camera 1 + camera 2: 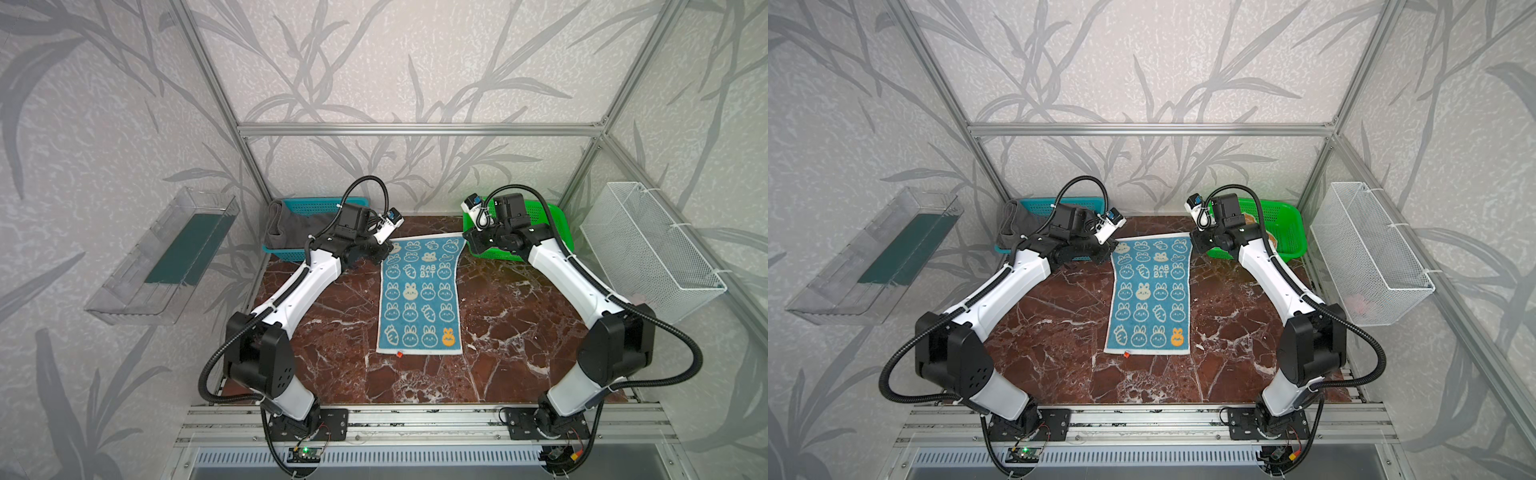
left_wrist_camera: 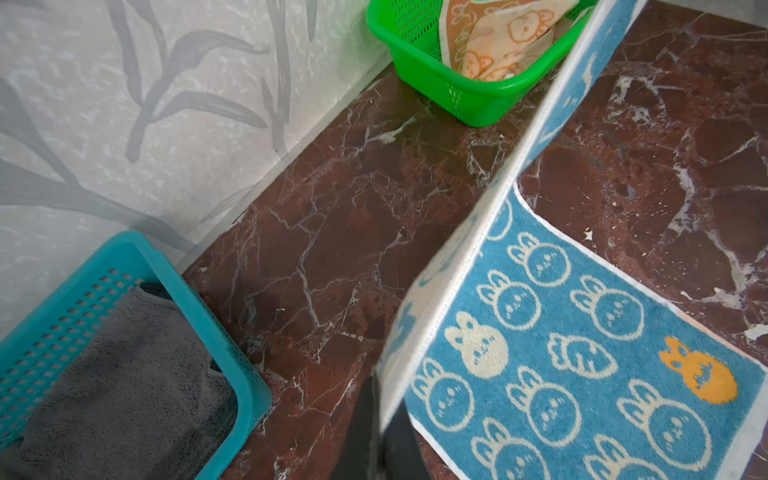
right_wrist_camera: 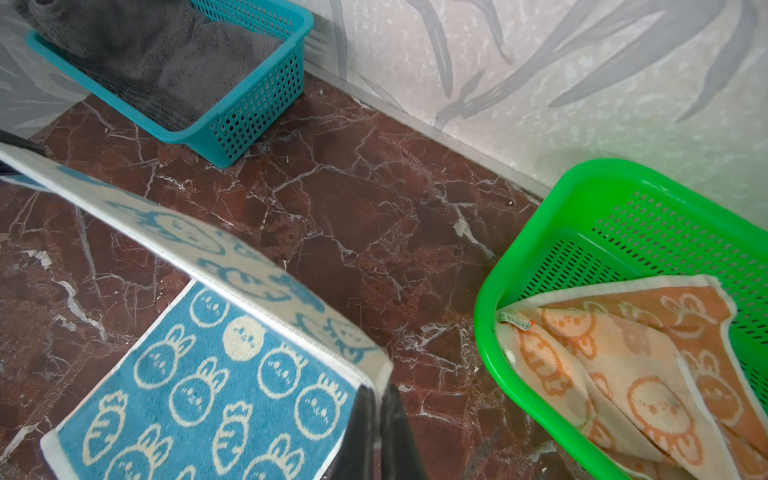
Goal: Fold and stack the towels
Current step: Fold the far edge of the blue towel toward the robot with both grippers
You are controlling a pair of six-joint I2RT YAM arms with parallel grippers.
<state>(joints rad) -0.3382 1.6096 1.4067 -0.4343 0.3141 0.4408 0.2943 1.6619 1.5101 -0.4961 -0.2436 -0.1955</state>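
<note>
A teal-blue and cream bunny towel [image 1: 419, 299] [image 1: 1152, 295] lies lengthwise on the middle of the marble table. Its far edge is raised off the table and stretched taut between both grippers. My left gripper [image 1: 387, 249] [image 2: 380, 399] is shut on the far left corner of the towel [image 2: 561, 374]. My right gripper [image 1: 466, 241] [image 3: 380, 395] is shut on the far right corner of the towel [image 3: 199, 374]. A dark grey towel [image 1: 291, 230] [image 2: 116, 395] lies in the teal basket. An orange and cream bunny towel [image 3: 644, 374] [image 2: 498, 45] lies crumpled in the green basket.
The teal basket [image 1: 316, 204] [image 2: 199, 286] stands at the back left and the green basket [image 1: 557, 220] [image 3: 498, 282] at the back right. A white wire basket [image 1: 648, 249] hangs on the right wall, a clear tray [image 1: 166, 257] on the left wall.
</note>
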